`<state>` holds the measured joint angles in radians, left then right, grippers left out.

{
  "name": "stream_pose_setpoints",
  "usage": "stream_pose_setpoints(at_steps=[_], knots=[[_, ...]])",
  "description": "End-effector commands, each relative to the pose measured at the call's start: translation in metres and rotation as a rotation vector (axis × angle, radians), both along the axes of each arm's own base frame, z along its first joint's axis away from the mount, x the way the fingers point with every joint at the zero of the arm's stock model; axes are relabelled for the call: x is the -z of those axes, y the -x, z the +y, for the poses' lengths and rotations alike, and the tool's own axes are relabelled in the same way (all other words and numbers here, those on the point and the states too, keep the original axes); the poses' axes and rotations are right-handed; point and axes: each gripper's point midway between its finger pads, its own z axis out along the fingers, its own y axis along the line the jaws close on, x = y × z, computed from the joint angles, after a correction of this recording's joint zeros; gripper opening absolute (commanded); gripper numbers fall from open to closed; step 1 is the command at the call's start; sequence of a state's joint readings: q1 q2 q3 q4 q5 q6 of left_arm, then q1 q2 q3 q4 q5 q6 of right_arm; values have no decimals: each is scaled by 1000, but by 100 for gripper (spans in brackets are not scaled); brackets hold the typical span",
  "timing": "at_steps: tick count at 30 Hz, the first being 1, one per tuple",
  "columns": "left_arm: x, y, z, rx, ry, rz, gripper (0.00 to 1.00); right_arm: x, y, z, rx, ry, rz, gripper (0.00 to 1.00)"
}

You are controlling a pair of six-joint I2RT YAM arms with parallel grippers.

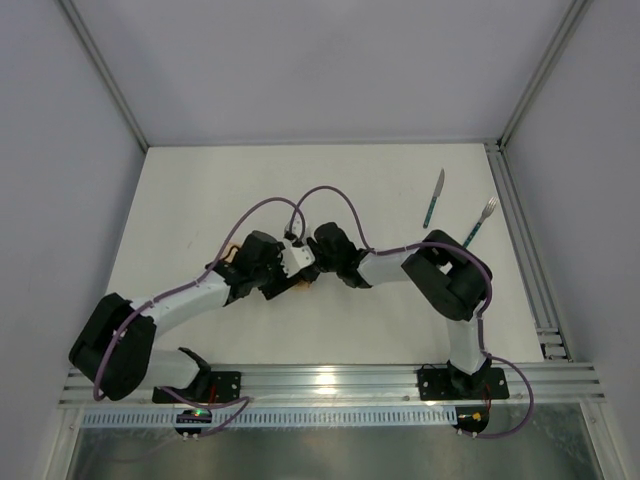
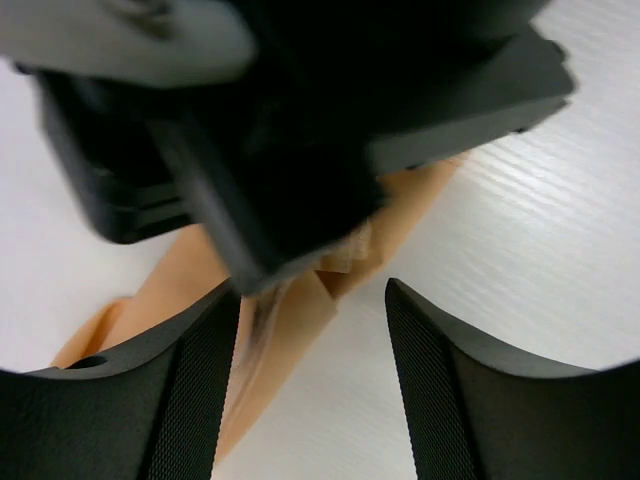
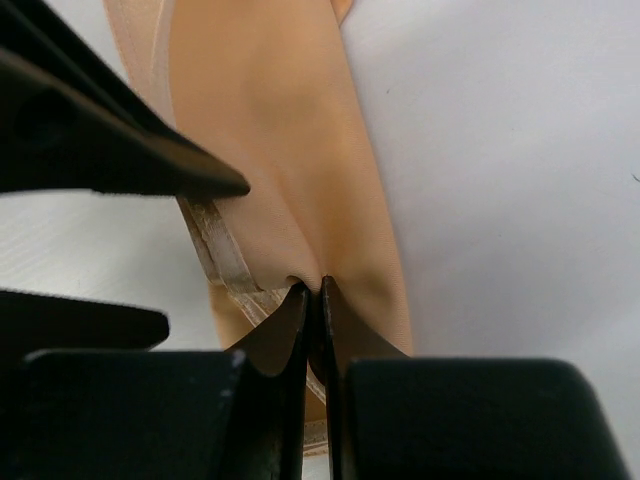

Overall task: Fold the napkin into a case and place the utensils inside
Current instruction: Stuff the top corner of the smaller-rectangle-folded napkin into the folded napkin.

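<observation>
The peach-orange napkin (image 3: 270, 120) lies folded into a narrow strip on the white table; whether it forms a case I cannot tell. In the top view only a sliver of the napkin (image 1: 303, 289) shows under the two wrists. My right gripper (image 3: 315, 287) (image 1: 316, 270) is shut, pinching a fold of the cloth. My left gripper (image 2: 315, 385) (image 1: 288, 274) faces it, open, its fingers (image 2: 200, 390) straddling the edge of the napkin (image 2: 290, 325) without gripping it. The utensils lie apart at the back right: the teal-handled knife (image 1: 433, 198) and the fork (image 1: 478, 224).
The white table (image 1: 200, 200) is bounded by grey walls and an aluminium rail (image 1: 525, 250) along its right side. Both arms meet near the middle, with purple cables (image 1: 330, 195) looping above them.
</observation>
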<state>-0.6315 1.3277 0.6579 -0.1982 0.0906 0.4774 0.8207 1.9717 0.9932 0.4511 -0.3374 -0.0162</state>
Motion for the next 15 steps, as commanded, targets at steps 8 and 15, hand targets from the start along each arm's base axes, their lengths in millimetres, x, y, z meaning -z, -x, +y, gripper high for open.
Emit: stream_pose_setpoints(at_steps=[8, 15], knots=[[3, -31, 0, -40, -2, -84, 39, -35, -1, 18, -57, -101, -30, 4], [4, -34, 0, -54, 6, -91, 7, -33, 0, 16, -57, -101, -30, 4]])
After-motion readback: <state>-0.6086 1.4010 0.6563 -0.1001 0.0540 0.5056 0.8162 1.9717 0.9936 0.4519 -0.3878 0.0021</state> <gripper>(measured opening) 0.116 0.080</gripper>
